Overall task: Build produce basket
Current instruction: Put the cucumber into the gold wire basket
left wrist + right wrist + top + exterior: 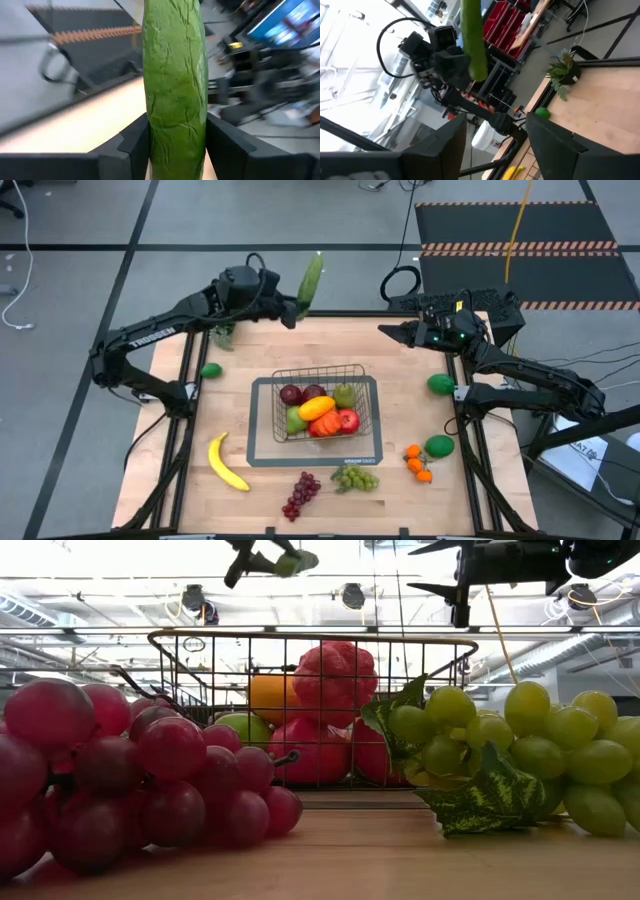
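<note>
My left gripper (pixel 296 308) hangs above the table's far edge, left of centre, shut on a green cucumber (pixel 312 278). The cucumber (pixel 471 40) also shows in the right wrist view, standing up out of that gripper. My right gripper (pixel 392 332) waits open over the far right of the table, with nothing between its fingers (pixel 445 145). The wire basket (pixel 362 392) stands mid-table on its dark grey base (pixel 262 430). It holds red apples, a green pear, an orange piece and other produce (pixel 318 412). My left gripper pinches the cucumber's lower part (pixel 175 150) between its two fingers (pixel 134 145), one on each side. The fingers lie across the cucumber and come nearly level from the table's left. The cucumber is lifted clear of the table and stands roughly upright, most of it above the hold.
On the table lie a banana (pixel 225 463), red grapes (pixel 300 495), green grapes (pixel 356 478), small oranges (pixel 418 463) and green balls (pixel 441 384) (pixel 439 446) (pixel 211 370). A small leafy sprig (pixel 222 333) sits at the far left corner.
</note>
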{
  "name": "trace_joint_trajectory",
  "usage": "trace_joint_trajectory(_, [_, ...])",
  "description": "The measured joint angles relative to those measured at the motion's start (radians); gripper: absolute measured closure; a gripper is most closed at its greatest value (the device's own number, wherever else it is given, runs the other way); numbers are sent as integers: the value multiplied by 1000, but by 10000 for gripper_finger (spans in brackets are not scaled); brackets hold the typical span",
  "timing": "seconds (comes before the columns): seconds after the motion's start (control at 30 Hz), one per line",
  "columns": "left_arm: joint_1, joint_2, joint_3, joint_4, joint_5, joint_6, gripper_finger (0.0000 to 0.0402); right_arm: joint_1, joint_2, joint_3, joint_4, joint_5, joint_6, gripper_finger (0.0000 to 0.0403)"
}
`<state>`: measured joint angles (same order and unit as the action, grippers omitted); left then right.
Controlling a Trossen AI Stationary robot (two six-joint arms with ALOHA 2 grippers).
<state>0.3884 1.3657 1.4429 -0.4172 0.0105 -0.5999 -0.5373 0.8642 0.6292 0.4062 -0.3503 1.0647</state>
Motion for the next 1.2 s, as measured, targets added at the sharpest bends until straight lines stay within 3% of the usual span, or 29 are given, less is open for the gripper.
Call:
trace_joint_trajectory(0.3, [-152, -1, 0, 141, -15, -254, 230, 0, 0, 0, 0, -21, -81, 202])
trace_joint_trajectory(0.67, [-203, -1, 0, 214, -31, -465, 229, 0, 0, 0, 0, -22, -111, 202])
trace_joint_trajectory(1.2, [-208, -1, -1, 214, -51, -433, 229, 0, 0, 0, 0, -22, -101, 202])
